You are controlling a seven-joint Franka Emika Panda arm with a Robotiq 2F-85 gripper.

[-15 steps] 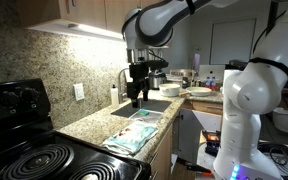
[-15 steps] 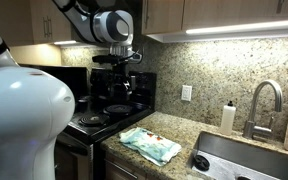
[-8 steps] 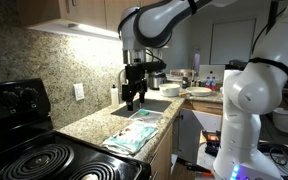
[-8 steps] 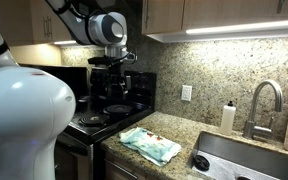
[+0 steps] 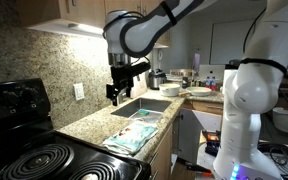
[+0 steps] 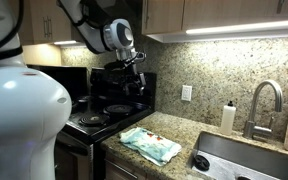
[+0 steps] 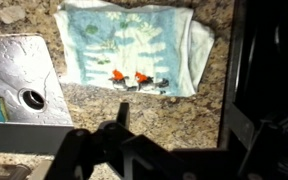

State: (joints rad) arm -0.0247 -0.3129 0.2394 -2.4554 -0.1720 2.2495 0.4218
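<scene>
My gripper hangs in the air above the granite counter, near the back wall, and shows in both exterior views. In the wrist view its two dark fingers stand wide apart with nothing between them. Below it a light blue-green patterned towel lies flat on the counter, also seen in both exterior views. Two small orange-topped figures are printed on the towel's near edge. The gripper touches nothing.
A steel sink with a faucet lies beside the towel. A black stove is on the towel's other side. A soap bottle and a wall outlet stand at the backsplash. Dishes sit beyond the sink.
The gripper has moved a little toward the back wall. The towel has not moved.
</scene>
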